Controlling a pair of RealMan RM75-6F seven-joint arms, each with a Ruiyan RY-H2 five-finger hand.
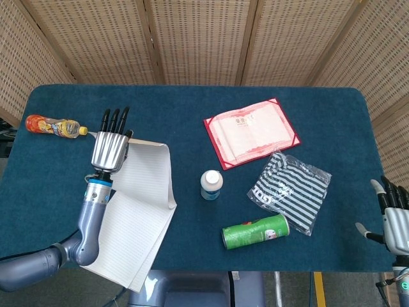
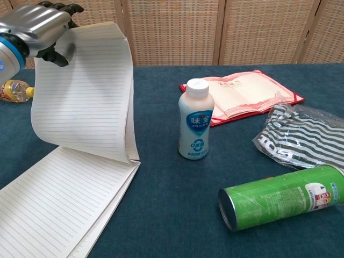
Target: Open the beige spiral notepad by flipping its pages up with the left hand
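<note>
The beige spiral notepad [image 1: 124,233] lies open at the table's front left, its lined lower page [image 2: 59,204] flat on the blue cloth. A stack of lifted pages [image 2: 86,97] stands curved up from the spine. My left hand [image 1: 112,146] grips their top edge, its thumb in front of the paper and its fingers behind it, which shows best in the chest view [image 2: 37,27]. In the head view the raised pages [image 1: 150,173] reach back toward the far side. My right hand [image 1: 396,220] hangs off the table's front right corner, fingers apart, holding nothing.
A white milk bottle [image 1: 211,185] stands mid-table just right of the notepad. A green can [image 1: 255,231] lies on its side, with a striped bag [image 1: 291,190] and a red certificate folder [image 1: 251,131] beyond it. An orange drink bottle [image 1: 54,126] lies far left.
</note>
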